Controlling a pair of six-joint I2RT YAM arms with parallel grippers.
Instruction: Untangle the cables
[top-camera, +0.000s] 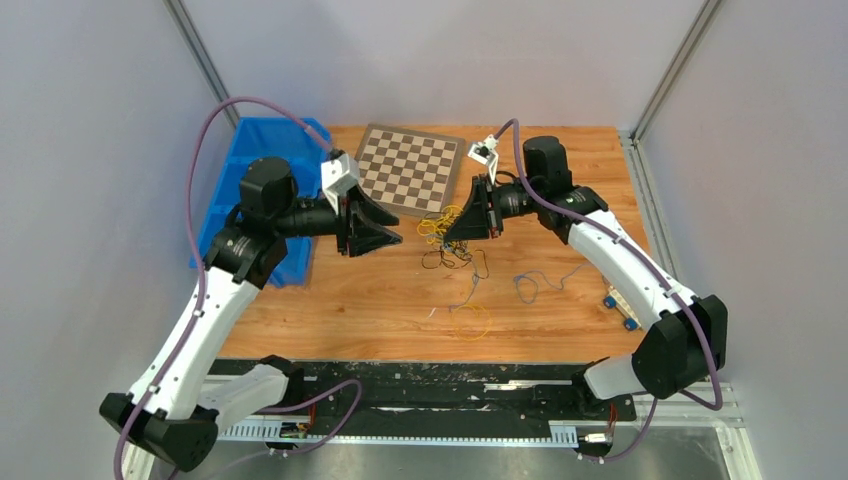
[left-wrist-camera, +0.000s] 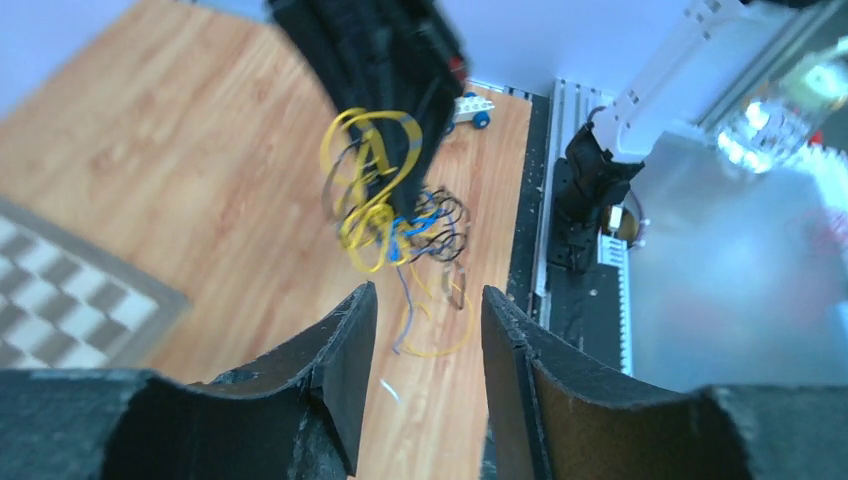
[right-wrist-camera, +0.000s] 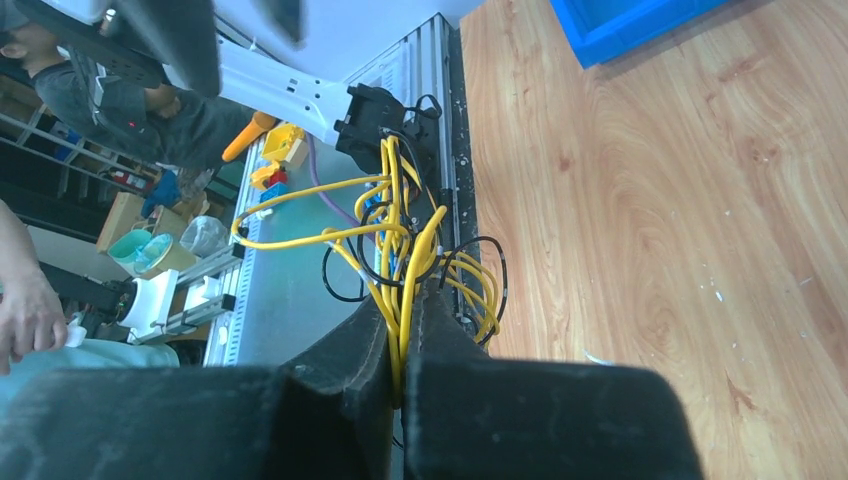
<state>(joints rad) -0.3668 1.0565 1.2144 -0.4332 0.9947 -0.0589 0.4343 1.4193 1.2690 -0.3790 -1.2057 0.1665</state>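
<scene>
The wooden table (top-camera: 586, 136) carries a blue bin (top-camera: 305, 132) at its left edge and a checkerboard (top-camera: 408, 168) at the far middle. A loose blue-grey cable (top-camera: 535, 283) and a yellow cable (top-camera: 475, 325) lie nearer the front, and a small wheeled toy block (top-camera: 622, 308) lies near the right edge.

arms: two, left arm (top-camera: 215, 290) and right arm (top-camera: 620, 255)
grippers: two as well, left gripper (top-camera: 388, 235), right gripper (top-camera: 447, 232)
cable wad (top-camera: 445, 238): just one clump
loose wires: at least two, blue-grey wire (top-camera: 527, 284), yellow wire (top-camera: 478, 325)
checkerboard (top-camera: 410, 168): one
blue bin (top-camera: 270, 140): one
wheeled toy brick (top-camera: 620, 308): one
</scene>
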